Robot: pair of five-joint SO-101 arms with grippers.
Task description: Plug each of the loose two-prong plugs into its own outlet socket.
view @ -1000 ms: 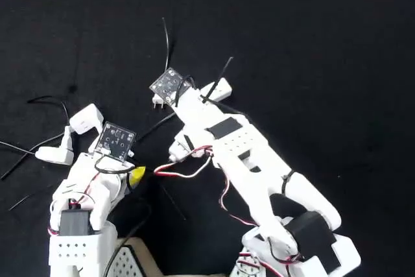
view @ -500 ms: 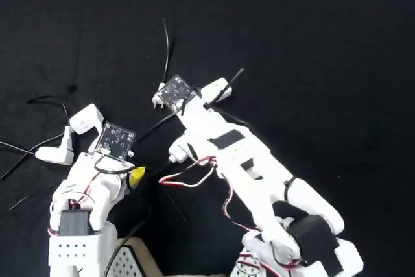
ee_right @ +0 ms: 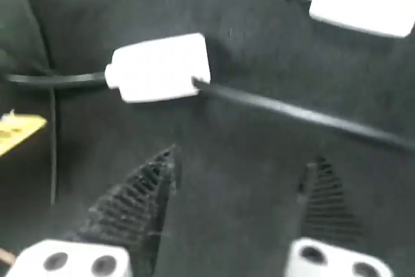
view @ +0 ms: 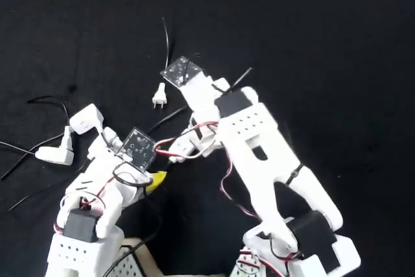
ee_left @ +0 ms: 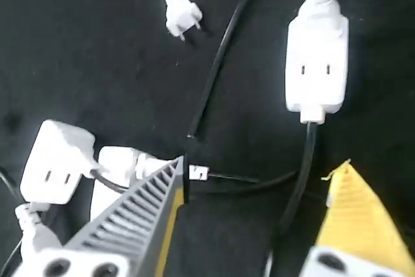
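Pick-up step, as I judged it: the loose plug (view: 159, 95) was not yet gripped.
High view: the plug lay on the tabletop (view: 324, 43) just beside the right arm (view: 253, 141). Left wrist view: the left pincer (ee_left: 262, 162) gaped empty, with the plug well ahead of it and an outlet socket (ee_left: 316, 63) ahead of its yellow finger (ee_left: 353, 212). Right wrist view: the right pincer (ee_right: 241, 157) was spread and empty, with a white socket block (ee_right: 159, 68) just ahead. The next move probably called for gripping the plug's body while leaving the prongs free.

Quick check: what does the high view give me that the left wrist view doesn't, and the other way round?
High view adds: both white arms whole, the right arm extended farther than the left arm. Left wrist view adds: the two slots in the white rectangular outlet socket, and the left gripper open. Shared: the small loose white two-prong plug lying free on the black cloth table.
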